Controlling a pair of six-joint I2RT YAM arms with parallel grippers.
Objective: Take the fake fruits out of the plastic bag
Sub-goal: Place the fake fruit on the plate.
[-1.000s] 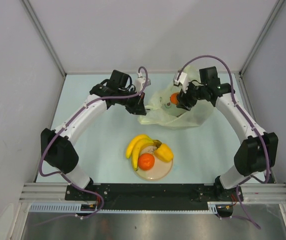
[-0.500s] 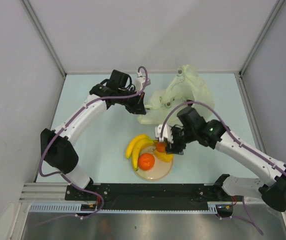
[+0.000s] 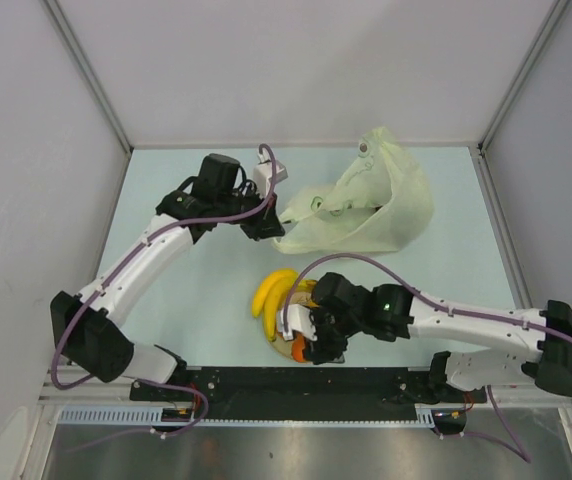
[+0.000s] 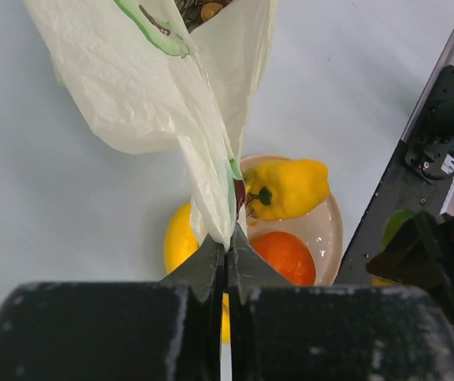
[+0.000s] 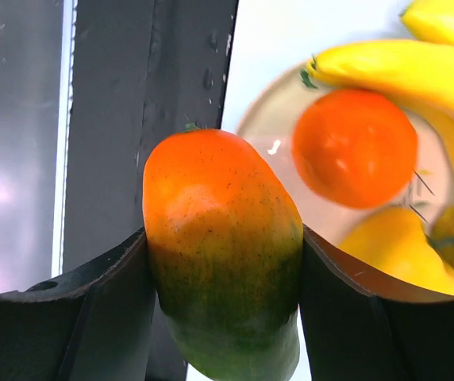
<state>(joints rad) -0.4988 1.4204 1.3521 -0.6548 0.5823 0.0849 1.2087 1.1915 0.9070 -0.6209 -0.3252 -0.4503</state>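
Though overhead barely shows it, right tool [image 5: 223,266] clamps mango [image 5: 221,198].

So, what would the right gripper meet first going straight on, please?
Probably the plate, at its near rim beside the black rail; the right gripper points down holding the mango, but depth is unclear.

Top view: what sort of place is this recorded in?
Probably a lab test cell: bare grey walls box in a pale table, two robot arms are bolted at its near edge, and toy fruit sits on a plate.
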